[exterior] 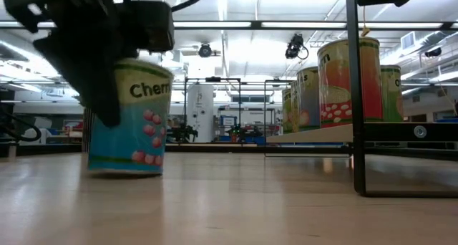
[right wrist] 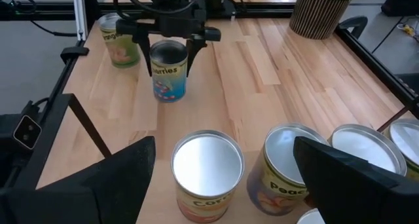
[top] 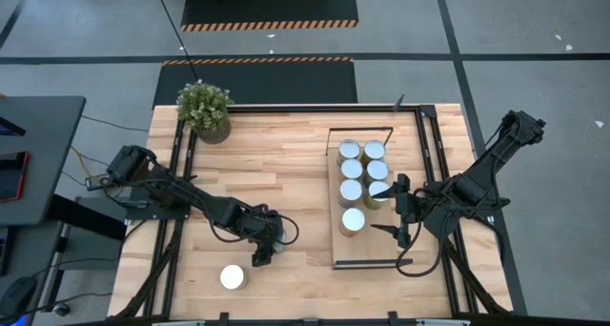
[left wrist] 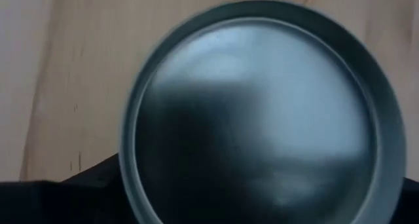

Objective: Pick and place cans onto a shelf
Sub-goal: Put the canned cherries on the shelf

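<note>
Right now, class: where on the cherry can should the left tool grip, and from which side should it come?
Grip the cherry can across its round side wall just below the lid, coming from straight above: it stands upright and the left tool straddles it.

The left tool is held at seven o'clock, fingers spread and pointing down. The right tool is held wide at four o'clock.

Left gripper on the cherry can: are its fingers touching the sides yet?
Cannot tell. In the right wrist view the left gripper straddles the cherry can; no view plainly shows contact or gap.
</note>
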